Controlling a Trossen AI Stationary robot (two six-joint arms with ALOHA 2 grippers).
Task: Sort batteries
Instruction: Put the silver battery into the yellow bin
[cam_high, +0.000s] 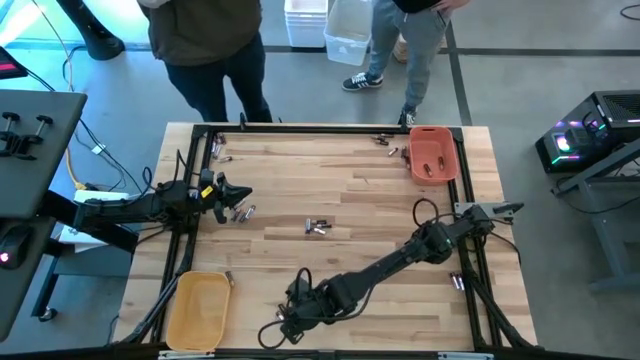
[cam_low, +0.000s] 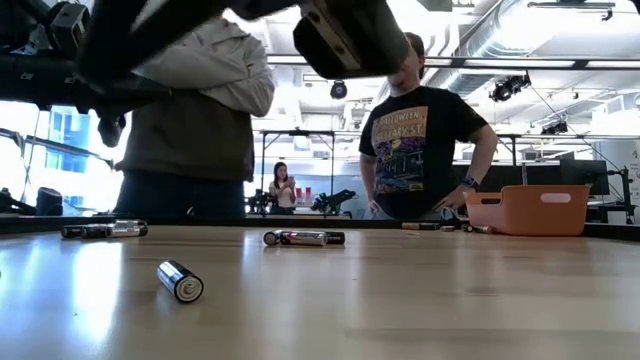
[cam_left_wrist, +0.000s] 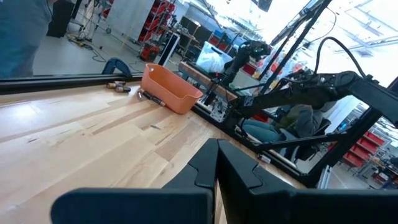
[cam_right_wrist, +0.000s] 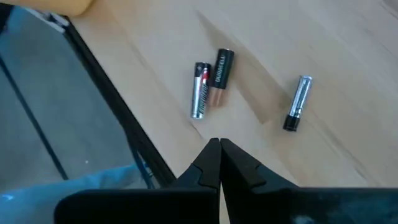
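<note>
Left gripper (cam_high: 243, 193) is hovering near the left rail, fingers pressed together, empty. Right gripper (cam_high: 283, 325) is hanging at the near edge, pinched closed. Batteries (cam_high: 317, 227), small silvery cylinders, are lying mid-table; bare wood around them.

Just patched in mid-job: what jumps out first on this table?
Loose batteries lie scattered over the wooden table, a small cluster at its middle and more near the left arm. The orange tray sits at the far right corner with a few cells in it; the yellow tray sits near left. Both hands are shut and empty, the right hand over three cells.
</note>
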